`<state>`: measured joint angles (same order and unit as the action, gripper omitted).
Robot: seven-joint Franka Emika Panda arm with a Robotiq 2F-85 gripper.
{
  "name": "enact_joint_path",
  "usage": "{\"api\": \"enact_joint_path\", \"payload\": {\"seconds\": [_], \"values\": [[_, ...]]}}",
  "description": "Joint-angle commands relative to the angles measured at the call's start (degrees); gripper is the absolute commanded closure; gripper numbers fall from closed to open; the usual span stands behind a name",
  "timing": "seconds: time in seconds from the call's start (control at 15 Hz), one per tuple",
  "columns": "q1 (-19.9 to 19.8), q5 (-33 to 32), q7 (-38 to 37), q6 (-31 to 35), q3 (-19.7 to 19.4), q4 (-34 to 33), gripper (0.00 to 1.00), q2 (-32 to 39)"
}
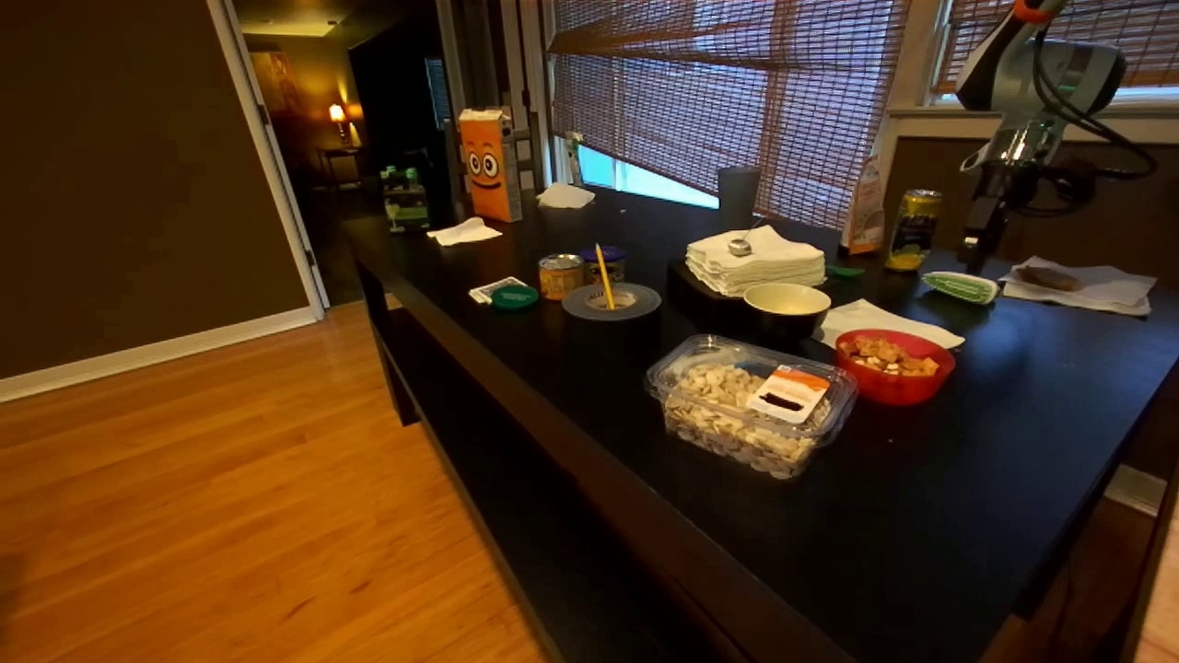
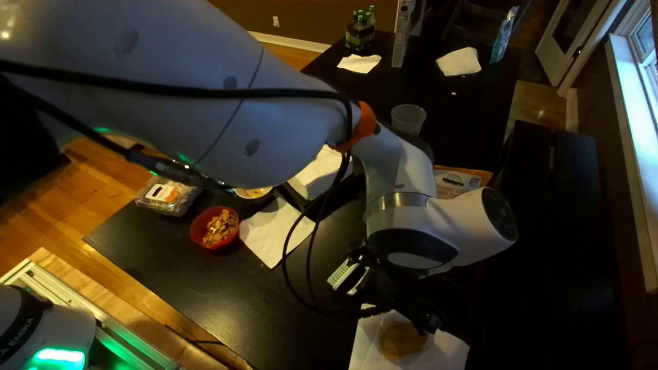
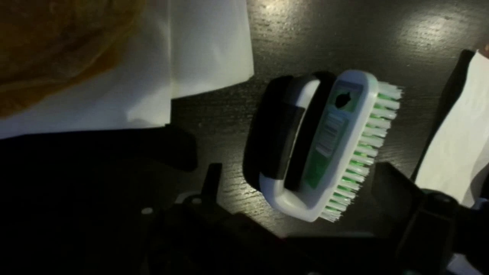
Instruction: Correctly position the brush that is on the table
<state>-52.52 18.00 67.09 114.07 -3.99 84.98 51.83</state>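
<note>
Indoors, the dark table (image 1: 967, 516) stands on a wooden floor (image 1: 230, 516) near woven blinds (image 1: 663, 83). The arm (image 2: 288, 133) covers part of the table in an exterior view, and a brown item (image 3: 49, 49) is cut off in the wrist view. The brush (image 3: 332, 145) lies on its side on the table, below the wide-spread, empty fingers (image 3: 424, 229), seen between them from the wrist.

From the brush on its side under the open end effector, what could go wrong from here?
The brush lies with its bristles facing sideways, so if the end effector closes on them, they might bend and let it twist or slip.

The white napkin under the brown food lies close by; a fingertip could drag it.

The can appears near too, so turning the brush might bump it.
</note>
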Motion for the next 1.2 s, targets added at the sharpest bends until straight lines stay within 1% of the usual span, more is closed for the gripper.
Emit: {"api": "enact_joint_path", "payload": {"seconds": [0.0,0.27,0.53,0.87,1.13], "values": [[-1.84,0.21,0.18,-1.83,1.46,-4.88,0.0,3.81],[-2.25,-0.28,0.03,-2.12,1.91,-6.47,0.0,5.66],[-2.26,-0.5,0.11,-2.74,2.07,-6.86,0.0,6.05],[-2.65,-0.55,0.05,-4.7,1.96,-8.23,0.0,6.51],[-3.83,0.21,0.19,-7.35,2.54,-9.76,0.0,6.82]]}}
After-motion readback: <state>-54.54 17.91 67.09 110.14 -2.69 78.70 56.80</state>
